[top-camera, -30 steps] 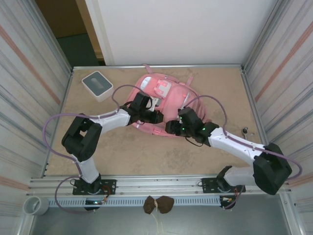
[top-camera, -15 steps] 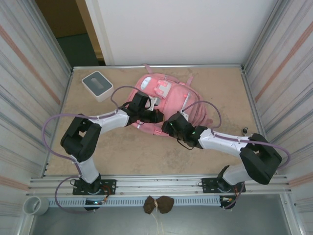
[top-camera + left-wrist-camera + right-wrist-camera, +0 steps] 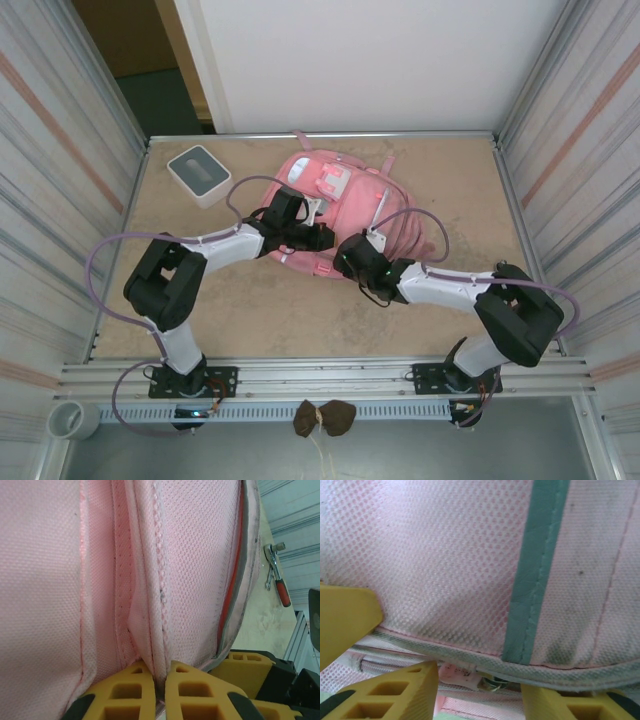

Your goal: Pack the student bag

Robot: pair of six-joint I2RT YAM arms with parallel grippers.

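Left gripper (image 3: 159, 674) pinches a seam fold (image 3: 150, 610) of the student bag (image 3: 350, 205); right gripper (image 3: 480, 680) seems open at the bag's near edge.

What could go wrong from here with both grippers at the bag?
1. The left gripper pinches just a thin seam fold of the bag; a pull could slip it free.
2. The right gripper, jaws apart at the bag's rim, might grab only loose mesh.
3. The grippers sit close together and could bump.
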